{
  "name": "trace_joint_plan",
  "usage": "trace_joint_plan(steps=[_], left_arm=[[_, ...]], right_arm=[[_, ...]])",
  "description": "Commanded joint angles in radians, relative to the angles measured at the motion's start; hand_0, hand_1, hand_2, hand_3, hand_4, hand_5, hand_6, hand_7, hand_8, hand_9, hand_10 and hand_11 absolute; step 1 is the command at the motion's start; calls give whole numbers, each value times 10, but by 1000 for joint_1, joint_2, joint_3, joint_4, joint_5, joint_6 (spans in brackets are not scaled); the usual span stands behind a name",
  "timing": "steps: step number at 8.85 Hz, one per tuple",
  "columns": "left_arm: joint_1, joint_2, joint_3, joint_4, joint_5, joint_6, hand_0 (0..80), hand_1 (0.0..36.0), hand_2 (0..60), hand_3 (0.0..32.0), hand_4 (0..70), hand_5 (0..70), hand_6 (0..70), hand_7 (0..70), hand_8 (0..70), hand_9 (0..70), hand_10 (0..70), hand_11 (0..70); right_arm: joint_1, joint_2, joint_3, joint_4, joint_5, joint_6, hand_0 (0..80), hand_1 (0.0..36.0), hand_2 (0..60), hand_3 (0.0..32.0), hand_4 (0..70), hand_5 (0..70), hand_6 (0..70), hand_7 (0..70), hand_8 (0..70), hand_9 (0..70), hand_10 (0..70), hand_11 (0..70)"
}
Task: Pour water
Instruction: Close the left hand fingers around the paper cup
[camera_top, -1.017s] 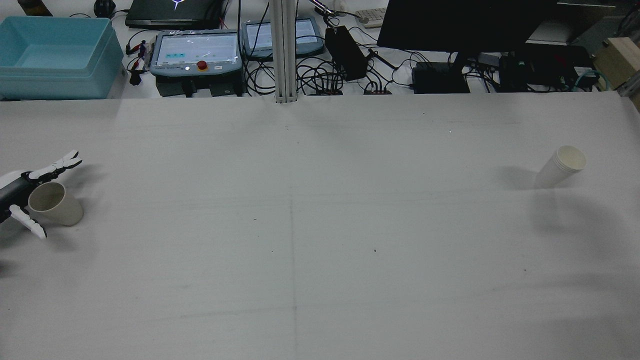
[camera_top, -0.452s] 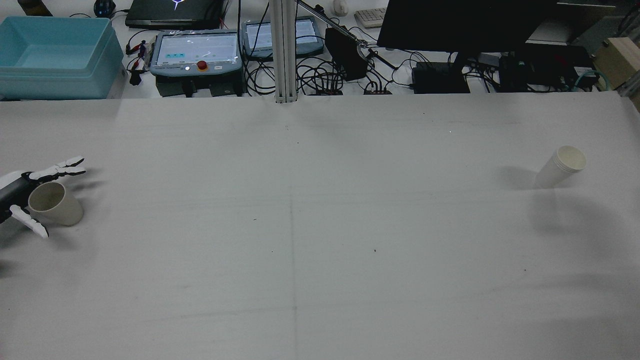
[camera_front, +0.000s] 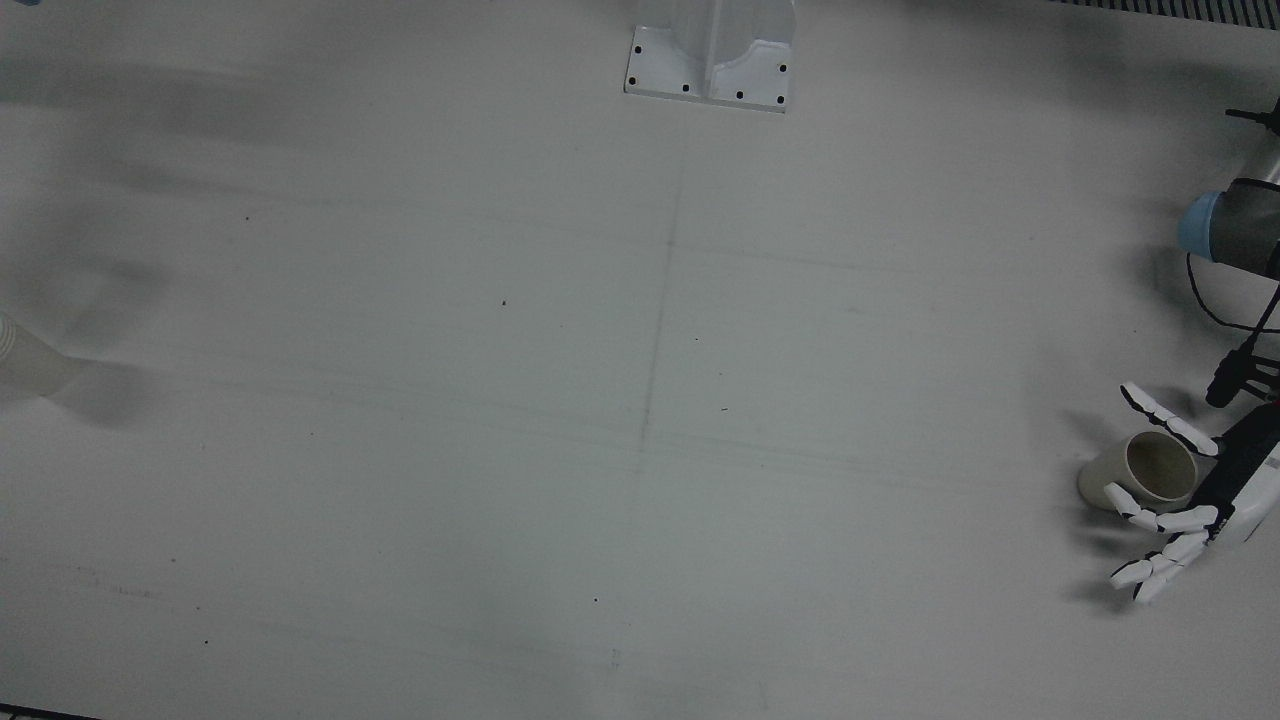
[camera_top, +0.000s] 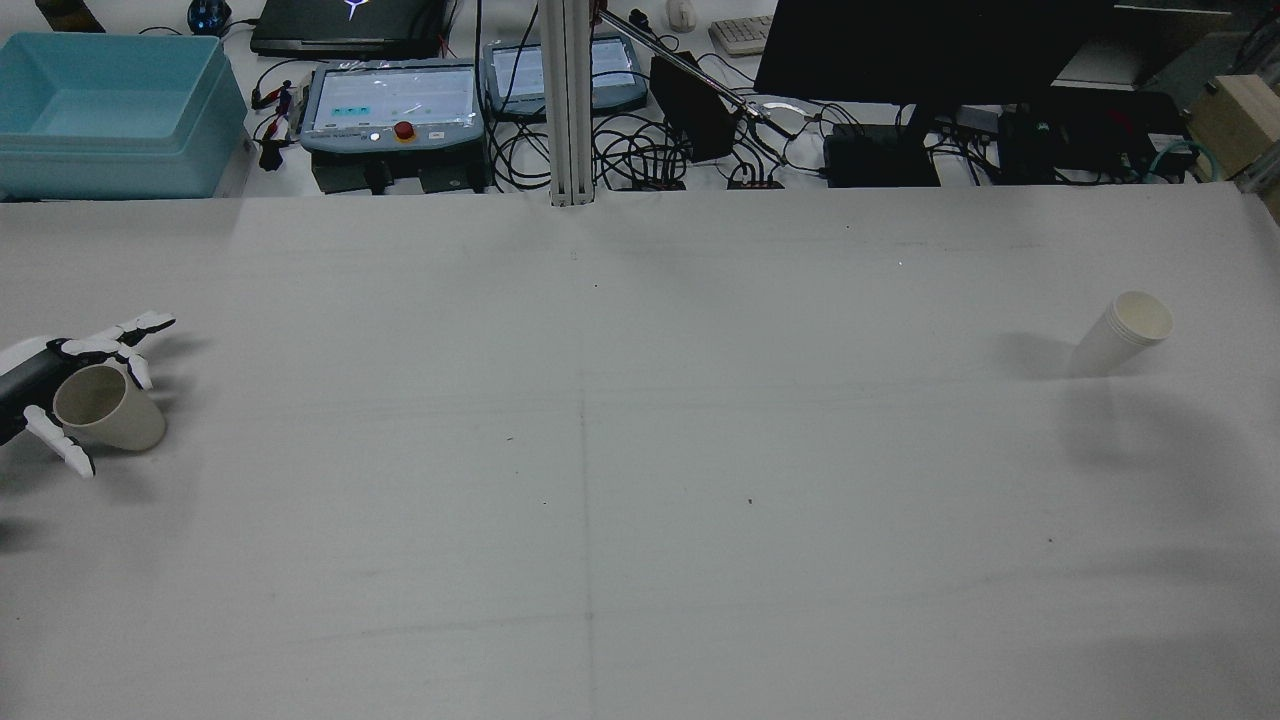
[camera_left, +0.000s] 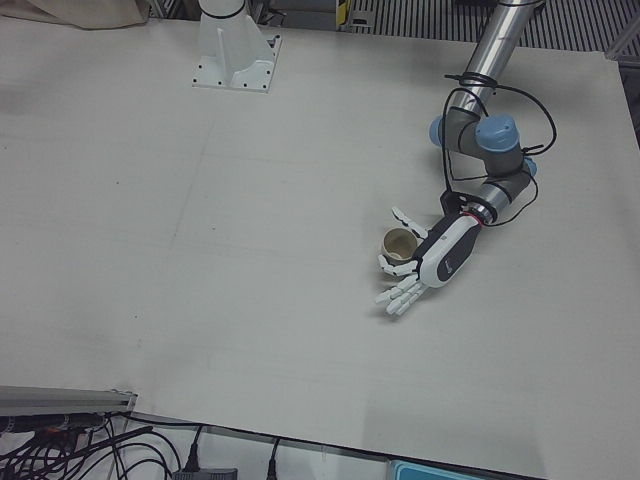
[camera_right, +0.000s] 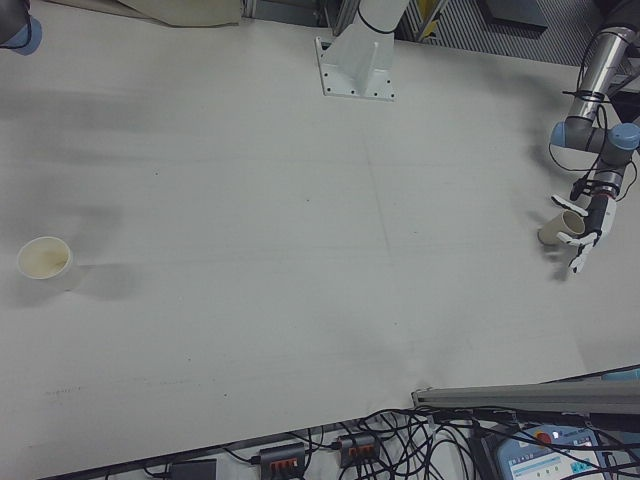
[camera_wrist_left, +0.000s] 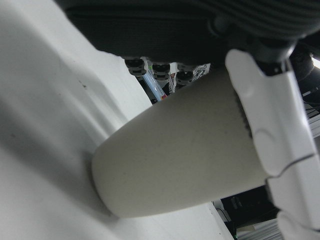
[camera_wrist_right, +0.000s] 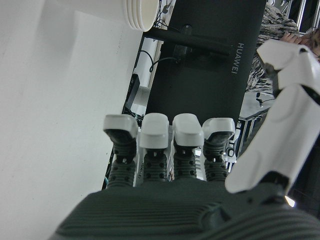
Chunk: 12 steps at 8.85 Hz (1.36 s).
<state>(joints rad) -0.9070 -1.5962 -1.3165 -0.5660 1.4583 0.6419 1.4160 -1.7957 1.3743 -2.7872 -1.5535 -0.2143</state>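
Rear view, item one: left hand (camera_top: 60, 385) at the far left edge of the table (camera_top: 640, 480), wrapped partway around the beige cup (camera_top: 108, 410). Change noted: against the pictures of a second and half a second ago, where the upper fingers stood straight out beyond the cup, one of those fingers now curls down around its far wall, and the thumb sits low against the near side; the cup itself leans a little and has barely shifted from its earlier spot. Left hand view confirms one white finger (camera_wrist_left: 265, 125) lying flat on the cup wall, base of the cup on the table. Reading: the grasp is closing but looks incomplete (some fingers in the left-front view (camera_left: 400, 297) are splayed clear of the cup), so the lift toward pouring has not begun. Item two: white paper cups (camera_top: 1122, 335), a nested stack, upright, well apart on the right half of the table, unchanged from both earlier pictures; presumably the receiving vessel. Item three: right hand (camera_wrist_right: 170, 145), seen only from its own camera, fingers side by side and extended, holding nothing, facing the white cups from a distance.
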Motion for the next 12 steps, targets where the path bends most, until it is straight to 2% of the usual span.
trace_joint_plan(steps=[1, 2, 3, 5, 8, 9, 10, 11, 12], left_arm=[[-1, 2, -20, 24, -18, -37, 585, 126, 0, 0, 618, 700, 131, 115, 65, 97, 45, 76], [-1, 4, -20, 26, -21, -48, 582, 223, 328, 0, 656, 700, 134, 122, 71, 104, 51, 89], [-1, 5, -20, 26, -21, -53, 537, 305, 600, 0, 693, 700, 130, 121, 70, 101, 54, 95], [-3, 8, -39, 44, -21, -59, 512, 356, 600, 0, 700, 700, 129, 122, 70, 101, 58, 101], [-4, 10, -75, 80, -23, -102, 499, 359, 600, 0, 700, 700, 126, 123, 66, 98, 55, 96], [-4, 10, -93, 90, -23, -116, 498, 360, 600, 0, 700, 700, 129, 125, 66, 97, 55, 95], [-4, 10, -95, 98, -36, -163, 499, 360, 600, 0, 700, 700, 130, 127, 66, 97, 54, 94], [-3, 10, -95, 115, -77, -212, 499, 359, 600, 0, 700, 700, 130, 128, 66, 96, 53, 92], [-3, 10, -96, 129, -90, -244, 500, 357, 600, 0, 700, 700, 132, 131, 66, 98, 53, 92]], right_arm=[[4, -1, 0, 0, 1, 3, 465, 87, 326, 0, 262, 700, 688, 700, 700, 700, 483, 677], [4, -2, 0, 0, 1, 1, 466, 89, 328, 0, 258, 700, 685, 700, 700, 700, 482, 676], [4, -2, 0, 0, 1, 3, 466, 89, 329, 0, 254, 700, 683, 700, 700, 700, 481, 674], [4, -2, 0, 2, 1, 1, 467, 92, 329, 0, 252, 700, 682, 700, 700, 700, 481, 674], [-6, 13, -4, 9, 3, -5, 468, 94, 322, 0, 248, 700, 674, 700, 700, 700, 477, 669], [-11, 41, -9, 9, 3, -63, 465, 93, 295, 0, 199, 700, 603, 700, 700, 700, 438, 614], [-14, 71, -39, 12, 7, -135, 466, 107, 236, 0, 131, 700, 437, 700, 590, 700, 322, 462], [-35, 146, -138, 46, 9, -184, 486, 176, 236, 0, 79, 410, 204, 283, 244, 358, 130, 203], [-87, 229, -282, 114, 10, -197, 497, 217, 266, 0, 59, 166, 94, 67, 43, 71, 38, 75]])
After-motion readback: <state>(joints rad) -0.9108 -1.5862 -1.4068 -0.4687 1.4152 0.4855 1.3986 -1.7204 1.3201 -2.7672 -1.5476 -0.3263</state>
